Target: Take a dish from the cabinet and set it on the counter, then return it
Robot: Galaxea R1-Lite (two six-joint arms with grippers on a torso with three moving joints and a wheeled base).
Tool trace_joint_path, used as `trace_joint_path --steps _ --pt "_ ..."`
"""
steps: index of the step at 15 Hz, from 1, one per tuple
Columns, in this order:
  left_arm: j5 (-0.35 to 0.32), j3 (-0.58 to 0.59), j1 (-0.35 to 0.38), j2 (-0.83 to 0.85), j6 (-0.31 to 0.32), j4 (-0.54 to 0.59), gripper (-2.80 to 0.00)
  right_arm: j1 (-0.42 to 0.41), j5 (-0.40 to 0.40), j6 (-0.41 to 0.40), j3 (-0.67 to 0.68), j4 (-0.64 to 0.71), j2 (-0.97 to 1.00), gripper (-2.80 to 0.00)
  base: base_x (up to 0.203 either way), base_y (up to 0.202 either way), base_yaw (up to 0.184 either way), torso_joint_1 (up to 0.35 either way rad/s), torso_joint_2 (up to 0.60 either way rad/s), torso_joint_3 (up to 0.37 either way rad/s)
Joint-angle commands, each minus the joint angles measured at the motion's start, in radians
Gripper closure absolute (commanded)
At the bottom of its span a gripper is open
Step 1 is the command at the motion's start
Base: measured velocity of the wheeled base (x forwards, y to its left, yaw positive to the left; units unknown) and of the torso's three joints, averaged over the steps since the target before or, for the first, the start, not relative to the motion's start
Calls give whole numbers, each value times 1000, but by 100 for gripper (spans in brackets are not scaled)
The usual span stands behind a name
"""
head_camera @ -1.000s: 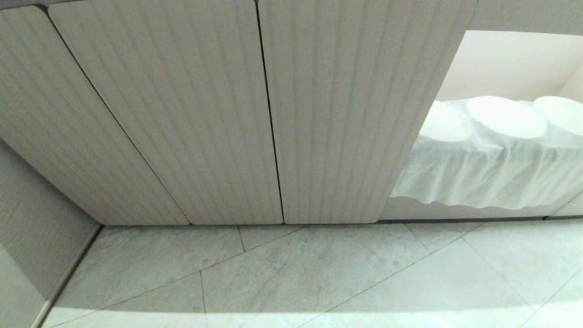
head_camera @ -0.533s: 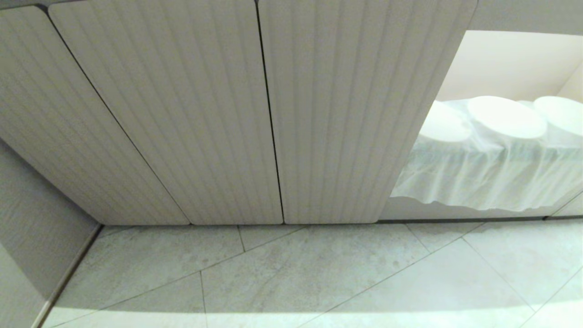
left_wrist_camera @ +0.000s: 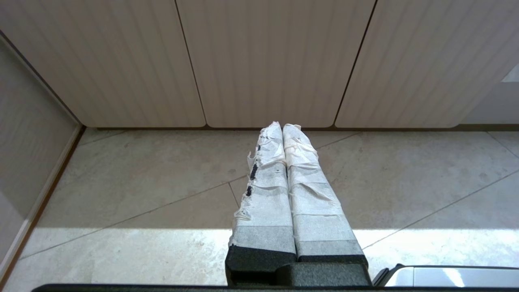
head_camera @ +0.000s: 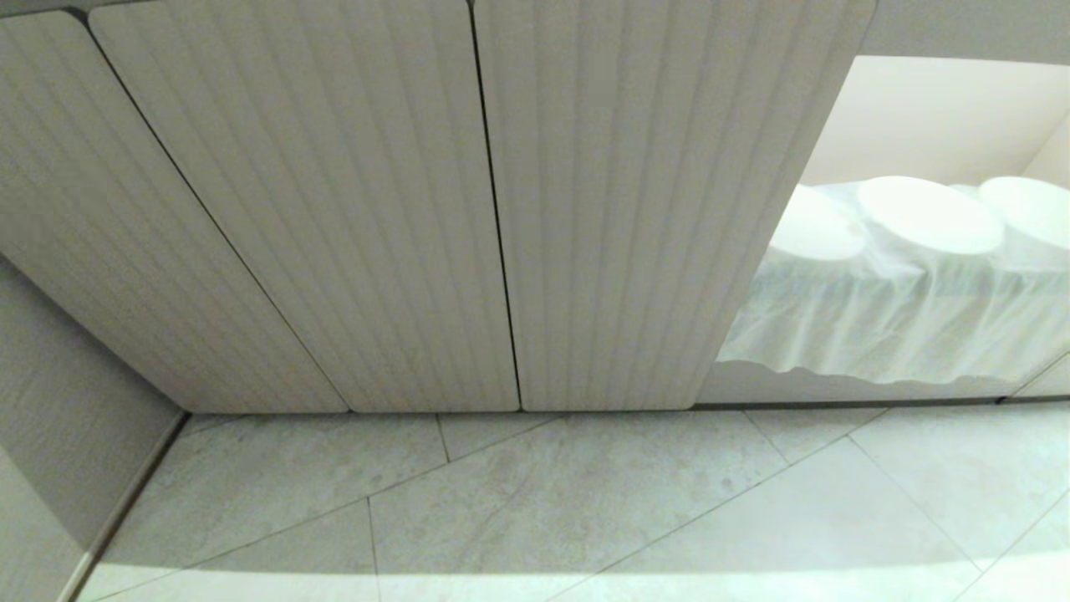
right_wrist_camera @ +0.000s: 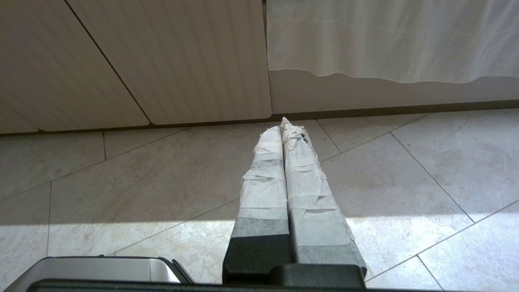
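Observation:
The cabinet [head_camera: 334, 209] fills the head view with its beige ribbed doors closed. At the right one compartment is open, where three white round dishes [head_camera: 928, 213] rest on a shelf draped with a white cloth [head_camera: 886, 326]. I cannot tell which of them is the task's dish. The counter is out of view. Neither arm shows in the head view. My left gripper [left_wrist_camera: 282, 126] hangs shut and empty over the floor before the closed doors [left_wrist_camera: 267, 61]. My right gripper [right_wrist_camera: 282, 123] is also shut and empty, low in front of the cloth [right_wrist_camera: 385, 40].
Pale stone tiles [head_camera: 585, 502] cover the floor in front of the cabinet. A side wall [head_camera: 50, 401] closes in at the far left. A grey part of my base shows in the wrist views [left_wrist_camera: 446, 275] [right_wrist_camera: 101, 269].

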Motion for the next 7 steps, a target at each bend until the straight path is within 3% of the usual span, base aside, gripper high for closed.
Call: trace_joint_path --steps 1,7 --pt "0 0 0 0 0 0 0 0 -1 -1 2 0 1 0 0 0 0 0 0 0" --pt "1 0 1 0 0 -1 0 0 0 6 2 0 1 0 0 0 0 0 0 0"
